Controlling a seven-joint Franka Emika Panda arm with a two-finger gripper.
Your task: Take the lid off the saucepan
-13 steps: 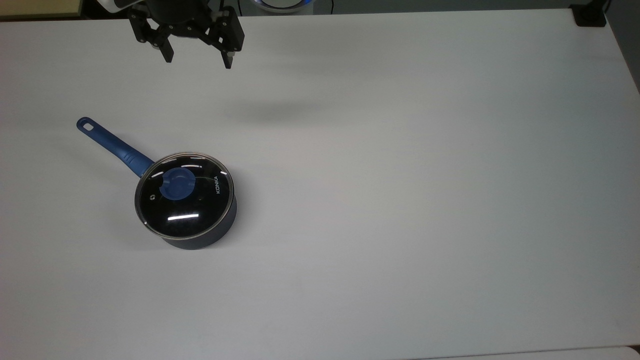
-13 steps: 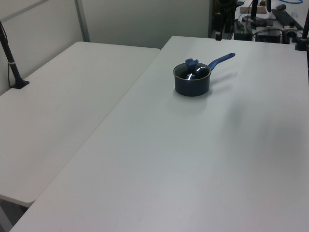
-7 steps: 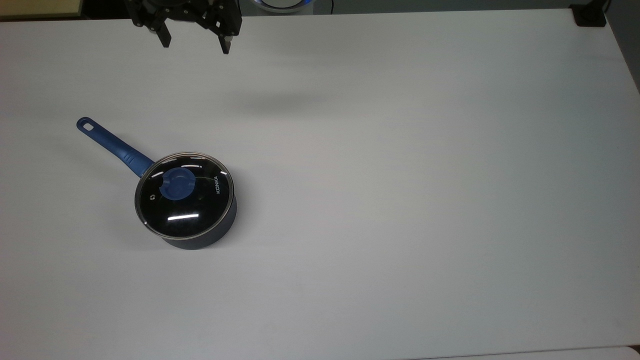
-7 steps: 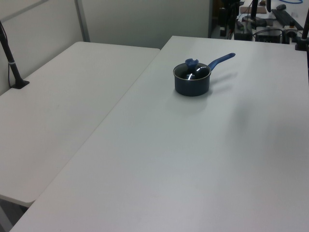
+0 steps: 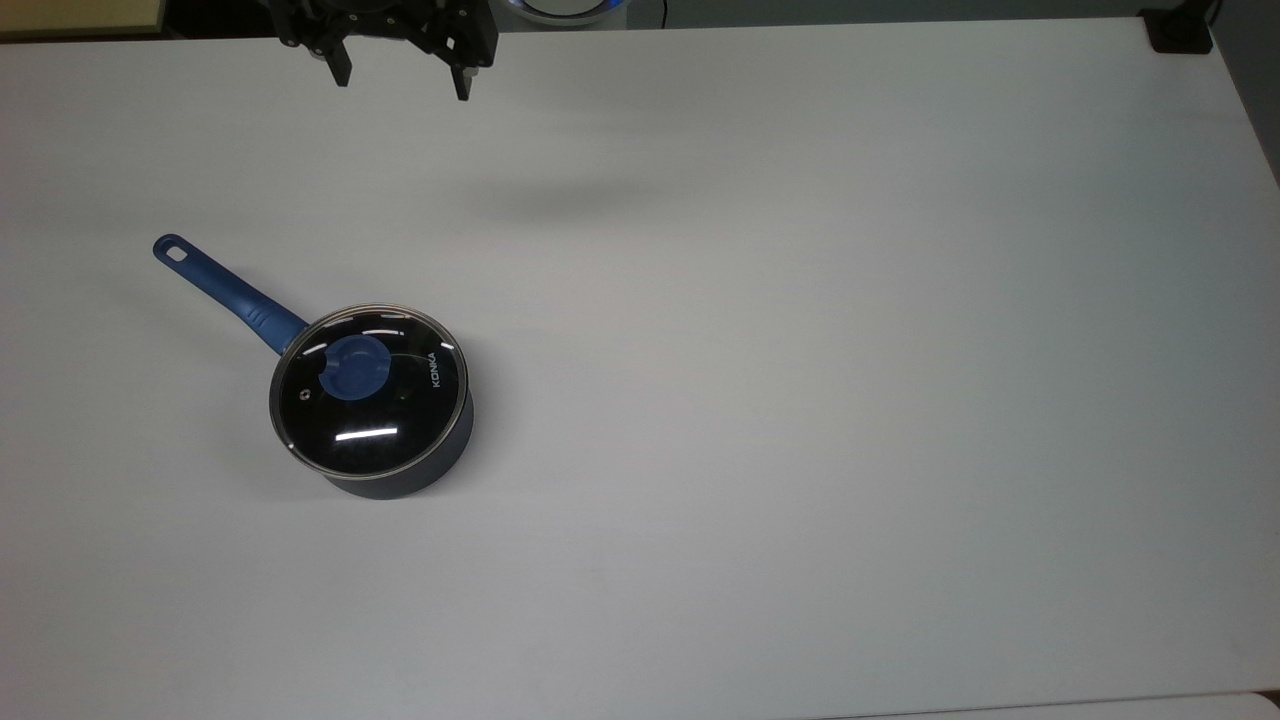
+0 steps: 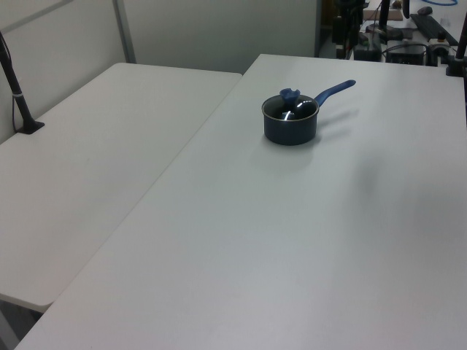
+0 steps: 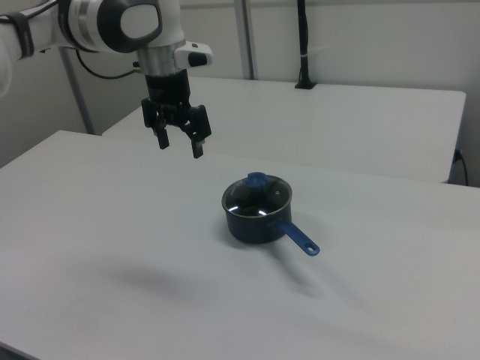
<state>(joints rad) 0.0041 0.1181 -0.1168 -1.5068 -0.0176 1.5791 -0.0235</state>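
Lid (image 5: 368, 390), round clear glass with blue knob, sits on the navy saucepan (image 7: 255, 222), well below the hand (image 7: 180, 145), fingers apart.

You have bright, even overhead light; white glare streaks on the round clear glass lid (image 5: 368, 390); soft shadows on the white surface (image 5: 800, 400).

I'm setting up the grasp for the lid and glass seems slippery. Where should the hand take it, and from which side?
Best bet is the blue knob at the centre of the lid, approached from straight above. The lid lies flat on the saucepan, its thin rim flush with the pot, so the knob is the one raised part. The open hand hangs well away, empty.
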